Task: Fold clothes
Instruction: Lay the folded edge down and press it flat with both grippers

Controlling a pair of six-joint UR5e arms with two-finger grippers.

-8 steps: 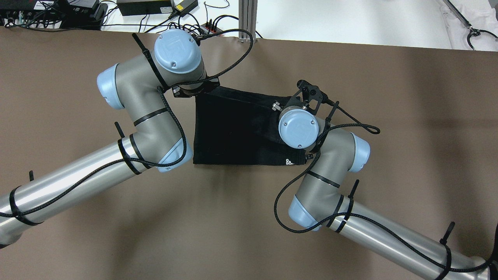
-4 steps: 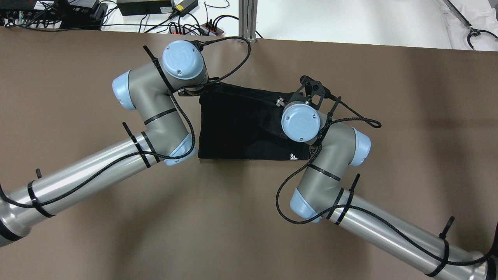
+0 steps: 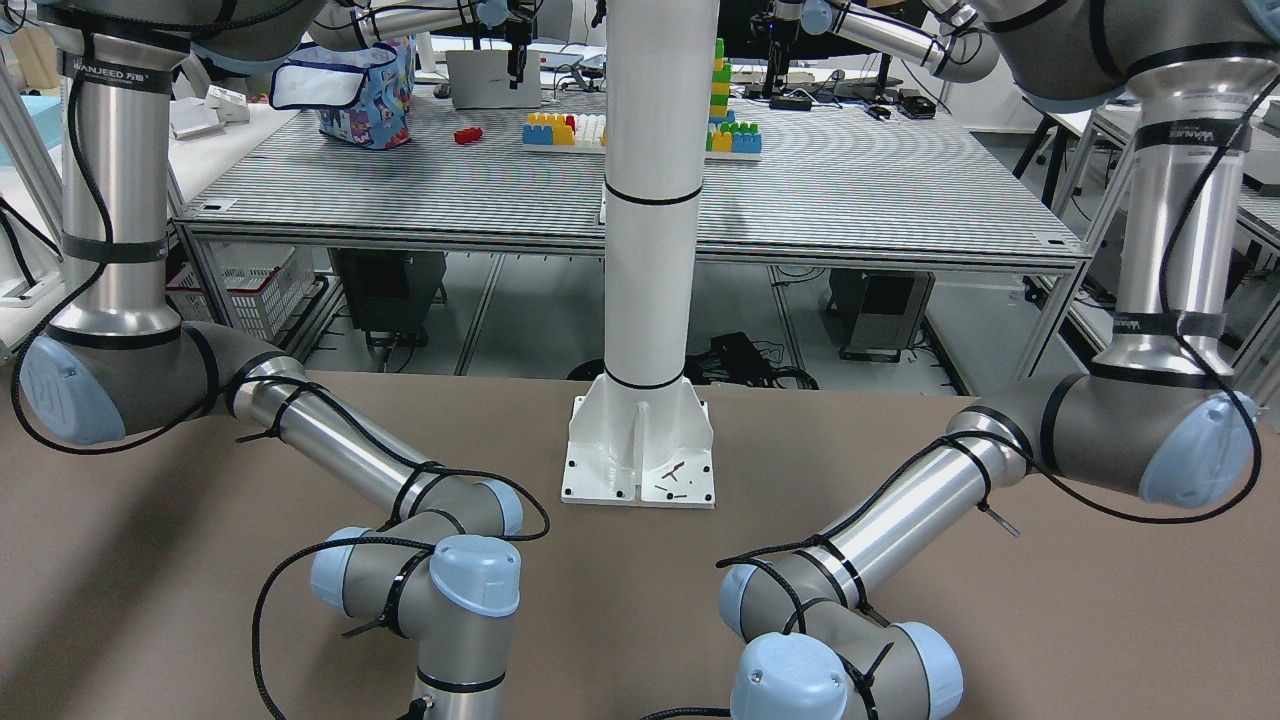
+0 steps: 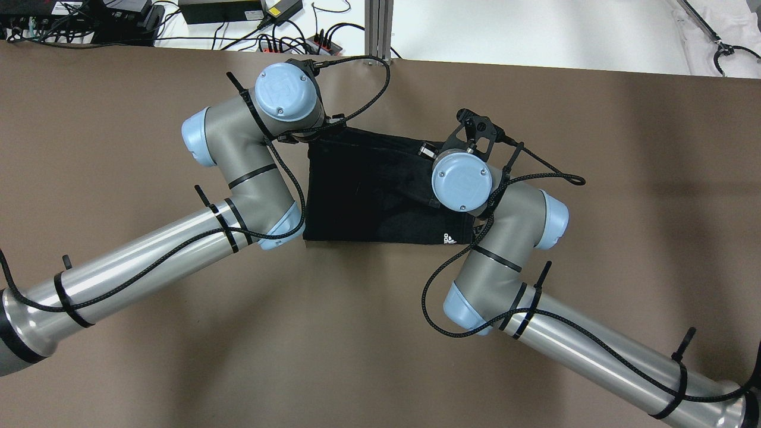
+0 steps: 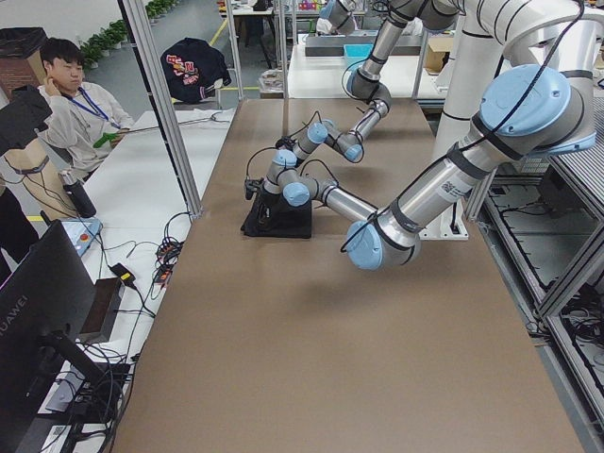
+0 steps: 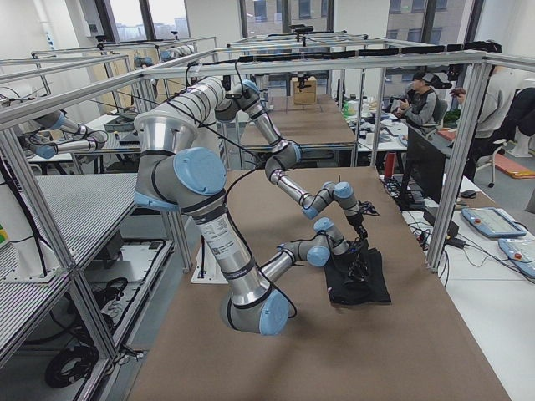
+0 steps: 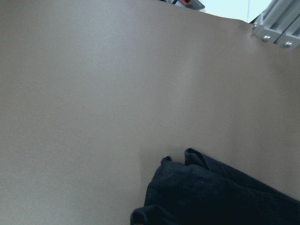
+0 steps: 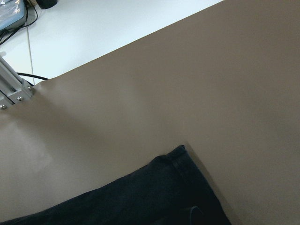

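One black cloth (image 4: 368,196) under left arm (image 4: 250,178) and right arm (image 4: 505,238); fingers hidden, cannot tell.

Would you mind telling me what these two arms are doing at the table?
The robot's left arm and right arm are both bent down over a black garment lying on the brown table, one wrist at each far corner. Whether either holds it cannot be seen.

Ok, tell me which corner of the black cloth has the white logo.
The near corner of the black cloth on the robot's right, where the white logo sits beside the right arm. Other corners in view are plain black.
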